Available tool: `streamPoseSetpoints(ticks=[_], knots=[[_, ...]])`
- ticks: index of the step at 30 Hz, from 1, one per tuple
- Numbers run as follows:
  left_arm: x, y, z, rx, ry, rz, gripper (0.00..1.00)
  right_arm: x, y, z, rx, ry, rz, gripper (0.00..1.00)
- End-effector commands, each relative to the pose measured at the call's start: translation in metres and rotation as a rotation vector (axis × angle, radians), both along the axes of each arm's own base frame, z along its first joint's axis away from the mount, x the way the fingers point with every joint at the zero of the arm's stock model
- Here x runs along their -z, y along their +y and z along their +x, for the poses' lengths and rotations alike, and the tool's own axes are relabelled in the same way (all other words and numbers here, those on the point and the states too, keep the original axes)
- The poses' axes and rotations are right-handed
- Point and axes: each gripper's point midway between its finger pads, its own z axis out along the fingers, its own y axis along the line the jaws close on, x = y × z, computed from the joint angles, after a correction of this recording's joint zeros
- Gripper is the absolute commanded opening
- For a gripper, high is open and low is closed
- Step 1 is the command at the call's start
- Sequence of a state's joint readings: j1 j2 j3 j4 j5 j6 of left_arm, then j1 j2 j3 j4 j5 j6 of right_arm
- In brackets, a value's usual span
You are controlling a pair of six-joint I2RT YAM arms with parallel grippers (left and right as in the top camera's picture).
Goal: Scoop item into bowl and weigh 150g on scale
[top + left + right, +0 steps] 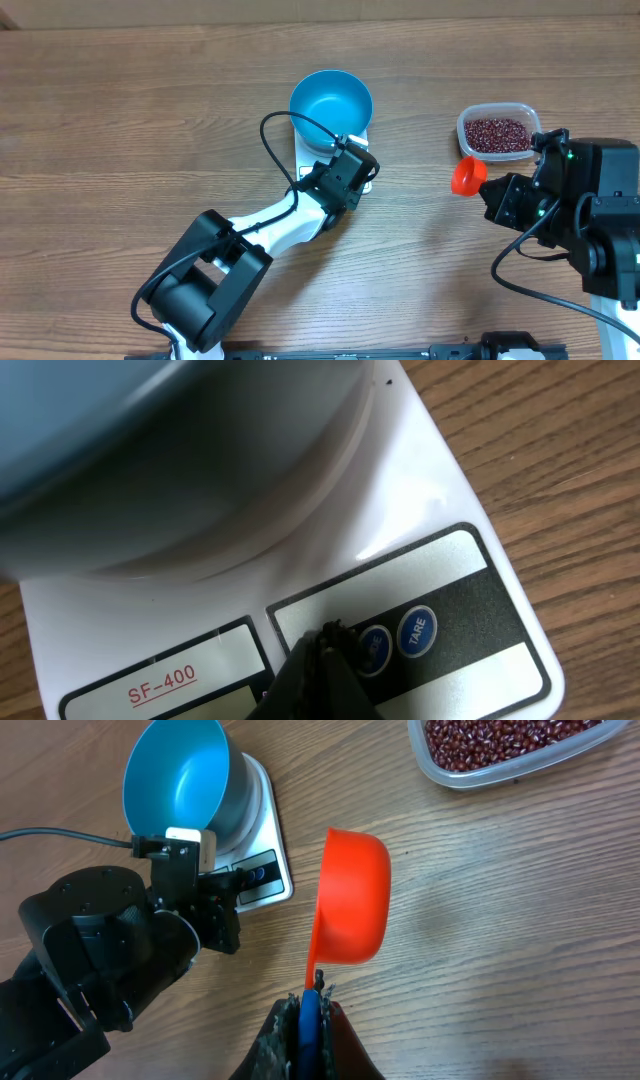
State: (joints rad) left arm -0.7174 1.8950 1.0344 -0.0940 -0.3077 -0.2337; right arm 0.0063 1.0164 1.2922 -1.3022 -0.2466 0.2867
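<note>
The bowl (318, 100) is sitting on the scale (440, 490) near the middle of the tabletop (120, 110), and its blue inside is showing bare. The left hand (325, 645) is closed to a narrow point and is holding nothing. It is reaching over the scale's front panel, where its dark tip is meeting the round blue button (374, 650) just left of the TARE button (417, 632). Whether it is actually pressing down cannot be told. The underside of the bowl is filling the upper left of the left wrist view as a blur.

The beans (497, 131) are lying in a clear plastic tub (470, 777) well to the right of the scale. The right hand (312, 1000) is gripping the thin handle of an orange scoop (352, 900), with its fingers clamped tight on it. The scoop is hanging above bare wood between the scale and the tub, nearer the tub, and is touching neither.
</note>
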Motion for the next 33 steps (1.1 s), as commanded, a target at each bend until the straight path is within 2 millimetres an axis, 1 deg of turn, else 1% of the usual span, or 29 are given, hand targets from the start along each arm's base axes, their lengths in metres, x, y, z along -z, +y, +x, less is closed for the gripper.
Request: streamPoseSetpoints(ticks=[1,12,14,17,21,33], knots=[[0.007,0.007,0.003,-0.029,0.006,0.015,0.04,-0.011,-0.003,0.001,0.007,-0.033,-0.011,0.04],[0.011,0.008,0.002,-0.030,0.013,0.017,0.04,-0.010,-0.003,0.000,0.007,-0.025,-0.011,0.04],[0.013,0.006,0.001,-0.009,0.022,0.019,0.04,-0.010,-0.003,0.000,0.007,-0.025,-0.011,0.04],[0.022,0.000,-0.005,0.049,0.056,0.017,0.04,-0.010,-0.003,0.000,0.008,-0.025,-0.012,0.04],[0.024,-0.003,-0.007,0.073,0.069,0.018,0.04,-0.009,-0.005,-0.001,0.013,-0.022,-0.020,0.04],[0.030,0.005,-0.016,0.070,0.115,0.056,0.04,-0.008,-0.005,-0.003,0.013,-0.012,-0.020,0.04]])
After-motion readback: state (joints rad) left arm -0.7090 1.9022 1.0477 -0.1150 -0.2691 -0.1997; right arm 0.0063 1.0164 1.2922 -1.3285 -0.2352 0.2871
